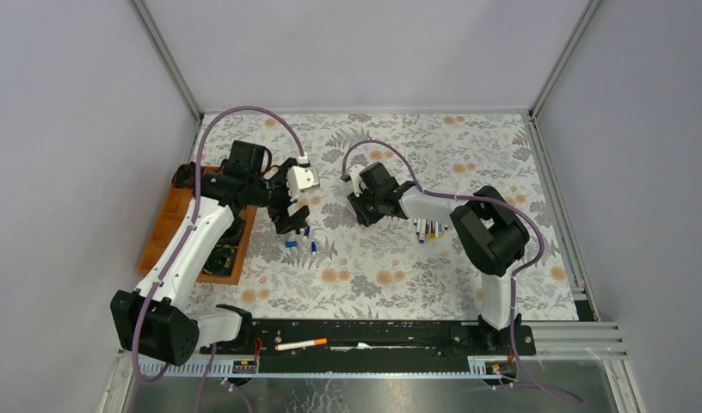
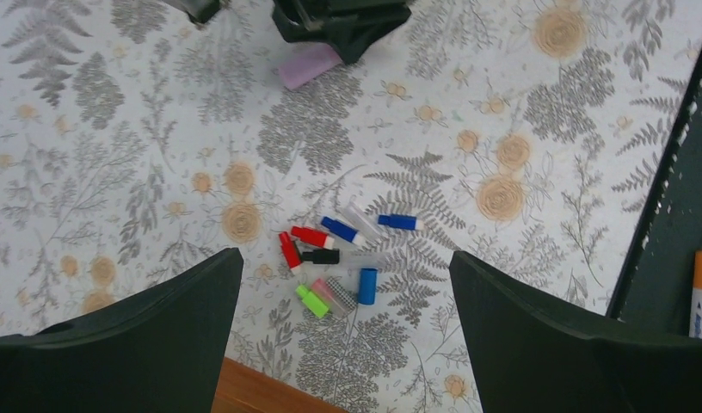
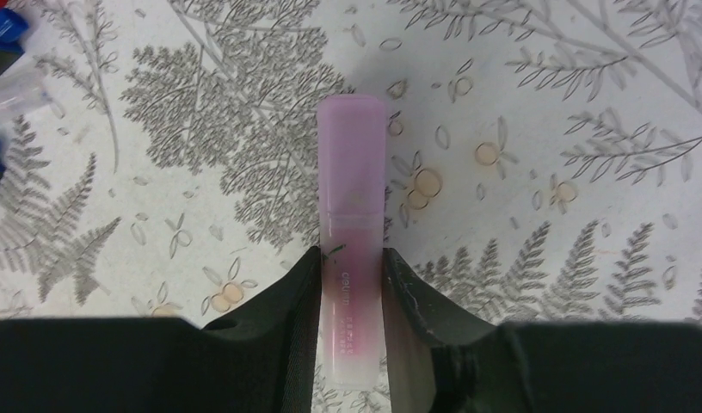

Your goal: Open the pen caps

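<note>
Pen caps (image 2: 320,255) lie loose in a heap on the table (image 2: 520,103), under the left claw (image 2: 345,256), which is wide open. The right claw (image 3: 351,258) squeezes the pink highlighter (image 3: 352,206) on both sides, low on its body. Its cap (image 3: 352,146) is on and sticks out free. Best hold tight and level, so the other claw can pull straight. A wooden tray (image 1: 161,228) sits far left; I cannot tell what is inside.
</note>
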{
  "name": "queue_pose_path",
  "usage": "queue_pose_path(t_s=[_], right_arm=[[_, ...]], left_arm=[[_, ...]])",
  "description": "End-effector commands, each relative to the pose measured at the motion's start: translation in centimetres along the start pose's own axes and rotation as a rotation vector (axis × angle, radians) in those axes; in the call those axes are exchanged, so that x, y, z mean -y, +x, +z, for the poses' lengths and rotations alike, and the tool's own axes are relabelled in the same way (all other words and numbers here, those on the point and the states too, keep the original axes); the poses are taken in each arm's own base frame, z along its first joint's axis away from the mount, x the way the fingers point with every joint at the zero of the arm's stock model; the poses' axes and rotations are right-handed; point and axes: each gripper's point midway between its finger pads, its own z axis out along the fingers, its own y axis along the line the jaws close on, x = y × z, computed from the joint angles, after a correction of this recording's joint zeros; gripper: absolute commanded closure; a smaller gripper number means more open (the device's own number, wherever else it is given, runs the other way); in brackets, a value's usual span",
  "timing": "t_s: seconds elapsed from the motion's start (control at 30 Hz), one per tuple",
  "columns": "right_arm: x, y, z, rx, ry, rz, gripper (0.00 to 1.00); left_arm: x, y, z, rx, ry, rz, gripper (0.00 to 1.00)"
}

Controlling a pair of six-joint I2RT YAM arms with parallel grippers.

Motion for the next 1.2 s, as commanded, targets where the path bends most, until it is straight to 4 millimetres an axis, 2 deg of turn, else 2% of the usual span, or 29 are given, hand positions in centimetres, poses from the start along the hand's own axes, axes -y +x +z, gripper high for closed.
queue_pose_path(t_s=[0.0,0.17,0.3,0.5,0.63,0.87,1.17], right_arm=[[-3.6,3.7,-1.9,-0.116,-0.126,0.08,0.94],[-6.6,0.2,-6.1,-0.002,-0.27,0.124,1.0],[-9.7,-0.4,-9.5,0.024,-0.438,0.155,1.0],[-15.7,-1.3,-15.5,0.007,-0.848,0.238,1.0],[-17.5,-2.1,-18.5,-0.015,-1.018,0.271,1.0],[-18.1,-3.0,-18.8,-0.101,-1.092,0.334,1.0],[-18.0,-3.9,-18.0,-0.124,-1.087,0.371,1.0]], left_arm=[[2.2,1.6,0.6,-0.004,0.101,0.063,0.02],[3.4,3.6,1.7,-0.02,0.167,0.113,0.02],[3.9,4.1,2.4,-0.005,0.204,0.17,0.02],[4.9,2.7,2.8,0.031,0.205,0.292,0.02],[6.1,1.5,3.1,0.041,0.236,0.334,0.05],[8.2,0.8,4.0,0.037,0.306,0.367,0.12],[9.4,0.9,4.7,0.007,0.329,0.393,0.34]])
